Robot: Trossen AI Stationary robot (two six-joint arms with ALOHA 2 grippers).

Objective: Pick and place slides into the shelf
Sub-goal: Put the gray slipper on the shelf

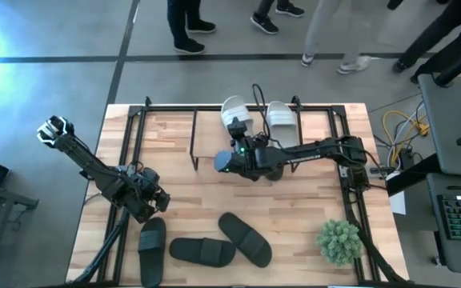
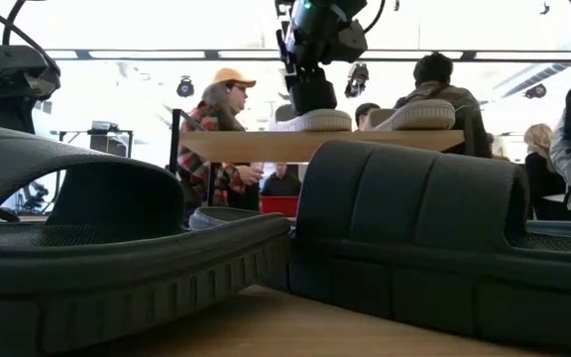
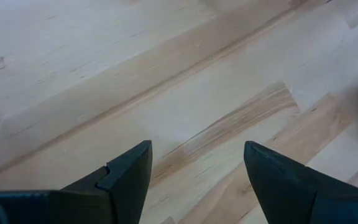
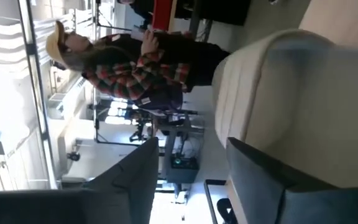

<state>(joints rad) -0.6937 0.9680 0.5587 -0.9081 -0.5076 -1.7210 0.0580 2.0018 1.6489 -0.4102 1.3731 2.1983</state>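
Two light slides [image 1: 281, 118] stand side by side on the shelf's wood top [image 2: 266, 145], at the table's far edge. Three dark slides [image 1: 202, 250] lie in a row by the near edge and fill the low view [image 2: 414, 228]. My right gripper [image 4: 188, 168] is open and level, pointing at the far edge and rolled so one finger is above the other. It sits over the left light slide [image 2: 310, 121]. My left gripper [image 3: 197, 165] is open over bare tabletop, just beyond the leftmost dark slide [image 1: 152, 250]. My right gripper's lower finger [image 4: 272, 180] lies on or just above the strap [image 4: 291, 93] of the left light slide. I cannot tell whether it touches. Only the room behind shows between the two fingers. The slide rests flat on the shelf top.
A small green plant [image 1: 338, 240] stands at the table's near right corner. The shelf's black tube frame [image 1: 194, 140] stands out onto the table's far half. Bare wood lies between the shelf and the dark slides. People stand beyond the far edge [image 2: 221, 129].
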